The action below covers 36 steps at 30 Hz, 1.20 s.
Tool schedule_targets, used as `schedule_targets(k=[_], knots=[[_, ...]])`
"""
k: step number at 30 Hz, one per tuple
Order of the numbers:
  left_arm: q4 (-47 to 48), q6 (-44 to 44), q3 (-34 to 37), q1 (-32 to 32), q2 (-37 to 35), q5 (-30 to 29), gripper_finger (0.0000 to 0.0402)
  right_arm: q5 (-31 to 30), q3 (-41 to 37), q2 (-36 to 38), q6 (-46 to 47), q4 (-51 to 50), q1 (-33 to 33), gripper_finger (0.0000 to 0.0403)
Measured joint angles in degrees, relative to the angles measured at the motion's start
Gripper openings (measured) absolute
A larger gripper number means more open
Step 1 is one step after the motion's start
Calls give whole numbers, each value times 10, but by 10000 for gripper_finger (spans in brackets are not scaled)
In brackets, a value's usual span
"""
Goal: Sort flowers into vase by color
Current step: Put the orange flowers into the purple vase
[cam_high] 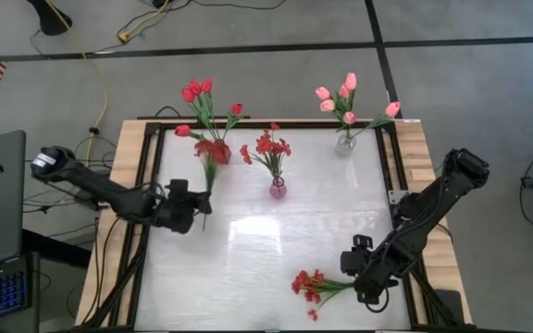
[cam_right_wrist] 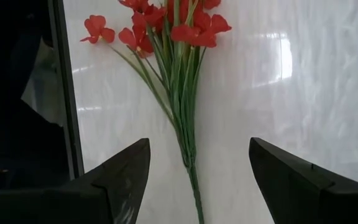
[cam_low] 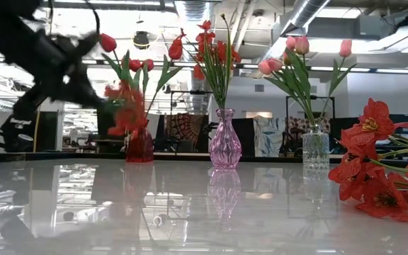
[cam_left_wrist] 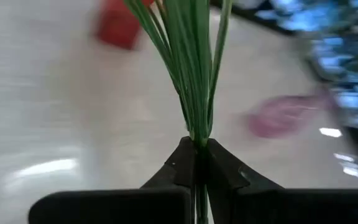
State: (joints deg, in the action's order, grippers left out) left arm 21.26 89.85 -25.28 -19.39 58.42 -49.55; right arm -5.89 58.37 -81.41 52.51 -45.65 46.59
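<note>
A red bunch [cam_high: 213,155] is clamped low on its stems by the left gripper [cam_high: 199,202] beside the red vase [cam_low: 139,146], right gripper [cam_high: 363,277] held apart over another bunch [cam_high: 309,285]; blossoms may be snagged on standing tulips [cam_high: 199,95], tipping the vase.

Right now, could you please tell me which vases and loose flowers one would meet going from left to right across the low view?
Red vase with red tulips → pink vase with red small-blossom stems → clear vase with pink tulips → loose red bunch lying on the table.
</note>
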Motion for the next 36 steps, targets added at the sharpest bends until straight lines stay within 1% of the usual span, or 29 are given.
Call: schedule_targets(k=[4,8,10,12,15,18,21,24,29,31,34,36], knots=[[-91,-52,-1,-57,-17,-38,2,0,0,0,0,0,-2,302],[-157,-81,-1,-97,-28,-68,2,0,0,0,-3,0,-11,302],[-208,-116,-1,-114,-27,-74,2,0,0,0,-3,0,-17,302],[-276,-185,-1,-125,-27,-66,2,0,0,0,-7,0,-23,302],[-404,-328,-1,-140,-21,-47,4,-1,0,0,-25,0,-30,302],[-518,-467,-1,-159,-21,-45,4,-1,0,0,-36,0,-40,302],[-585,-588,-1,-171,-21,-36,4,0,0,0,-46,0,-48,302],[-616,-673,-1,-172,-21,5,5,0,0,0,-46,0,-54,302],[-643,-749,-1,-141,0,78,5,-1,0,0,-50,0,-60,302],[-680,-789,-1,-120,23,133,5,-1,0,0,-50,0,-64,302],[-750,-851,-1,-81,76,227,5,-1,0,0,-51,0,-73,302],[-822,-887,-2,-51,122,272,5,-1,0,0,-52,0,-80,302]])
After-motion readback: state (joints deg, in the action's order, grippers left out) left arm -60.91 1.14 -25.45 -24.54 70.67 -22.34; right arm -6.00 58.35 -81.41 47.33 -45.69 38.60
